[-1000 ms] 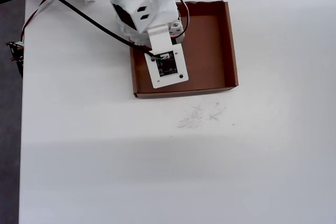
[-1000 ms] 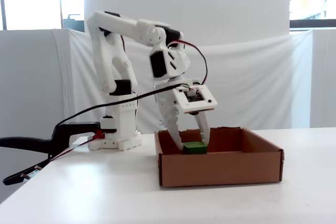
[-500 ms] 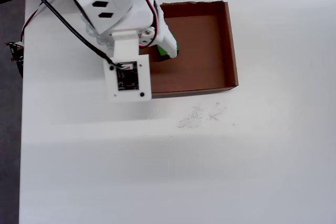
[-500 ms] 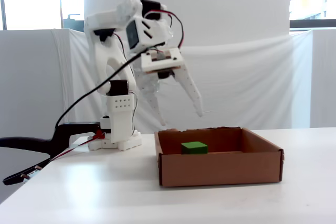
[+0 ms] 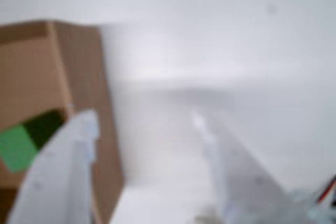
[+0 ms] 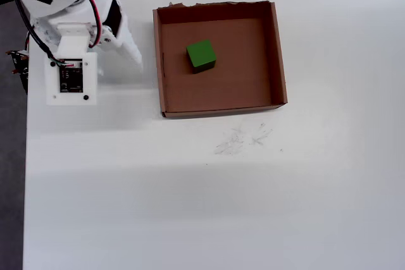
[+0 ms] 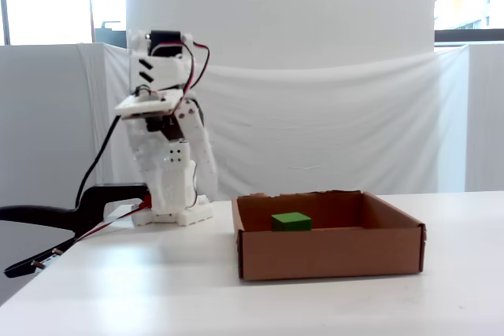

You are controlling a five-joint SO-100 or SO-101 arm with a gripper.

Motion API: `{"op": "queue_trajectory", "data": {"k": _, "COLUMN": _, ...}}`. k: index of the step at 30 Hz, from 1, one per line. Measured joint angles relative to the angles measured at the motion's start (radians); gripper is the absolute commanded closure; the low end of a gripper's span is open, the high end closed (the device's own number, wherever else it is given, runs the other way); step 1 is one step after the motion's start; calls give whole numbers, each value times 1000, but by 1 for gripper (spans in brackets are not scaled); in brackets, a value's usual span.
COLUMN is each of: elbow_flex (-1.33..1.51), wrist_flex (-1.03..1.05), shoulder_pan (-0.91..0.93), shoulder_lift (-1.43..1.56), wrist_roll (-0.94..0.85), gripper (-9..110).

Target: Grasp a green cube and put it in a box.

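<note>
A plain white table (image 6: 190,188) stands before a white draped backdrop, with faint pencil scribbles (image 6: 243,138) just below the shallow square brown cardboard box (image 6: 276,49) in the overhead view. The small bright-green cube (image 6: 201,55) lies flat on the box floor, toward its left half and nearer the ragged upper wall, touching no wall; in the fixed view its top (image 7: 291,220) shows just above the front wall of the box (image 7: 331,251). The white two-finger gripper (image 5: 144,121) is off the box altogether, folded in close to the arm's base at the table's left edge, with its fingers spread apart and nothing between them; the wrist view, badly blurred, shows one pale finger (image 5: 58,177) in front of the box's corner and the cube (image 5: 18,145). Judged from this, the placing is done and little is left to spoil. The likeliest trouble would be the dangling red and black cables (image 7: 193,64) snagging as the arm folds, or a careless swing low across the table knocking the light cardboard box aside.
</note>
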Motion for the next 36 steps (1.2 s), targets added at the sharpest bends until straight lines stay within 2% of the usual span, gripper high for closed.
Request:
{"op": "queue_trajectory", "data": {"k": 5, "elbow_flex": 195, "wrist_flex": 141, "shoulder_pan": 63, "shoulder_lift": 362, "wrist_roll": -78, "gripper": 79}}
{"op": "queue_trajectory", "data": {"k": 9, "elbow_flex": 267, "wrist_flex": 206, "shoulder_pan": 66, "shoulder_lift": 453, "wrist_roll": -106, "gripper": 79}}
{"op": "queue_trajectory", "data": {"k": 24, "elbow_flex": 316, "wrist_flex": 318, "shoulder_pan": 72, "shoulder_lift": 491, "wrist_roll": -112, "gripper": 82}}
{"op": "queue_trajectory", "data": {"k": 36, "elbow_flex": 316, "wrist_flex": 322, "shoulder_pan": 72, "shoulder_lift": 491, "wrist_roll": -109, "gripper": 83}}
